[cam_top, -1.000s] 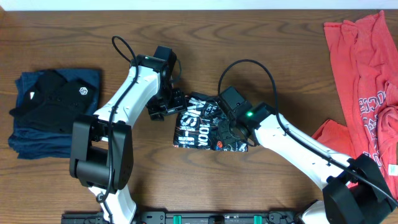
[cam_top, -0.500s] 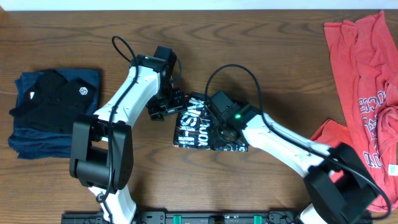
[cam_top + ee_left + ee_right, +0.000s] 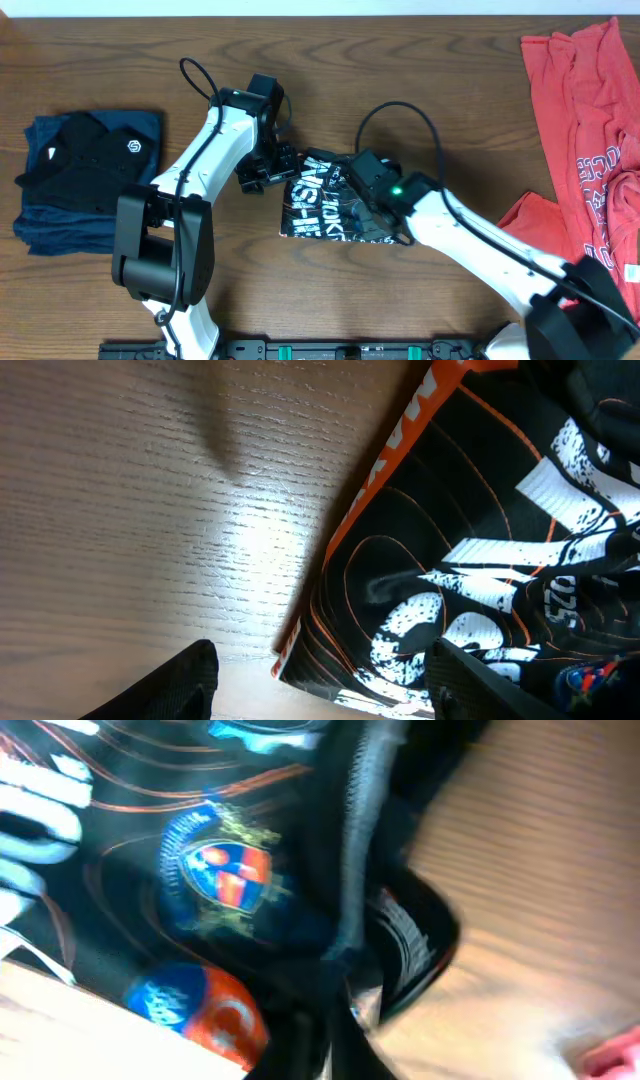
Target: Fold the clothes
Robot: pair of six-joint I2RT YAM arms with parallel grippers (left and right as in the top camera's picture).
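- We see the overhead view sharp, evenly lit.
- Left wrist view: we catch white glare on the table (image 3: 250, 530).
- Right wrist view: we find the black shirt (image 3: 130, 830) blurred.

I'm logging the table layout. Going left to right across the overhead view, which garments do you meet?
folded dark stack → black printed shirt → coral-red T-shirts
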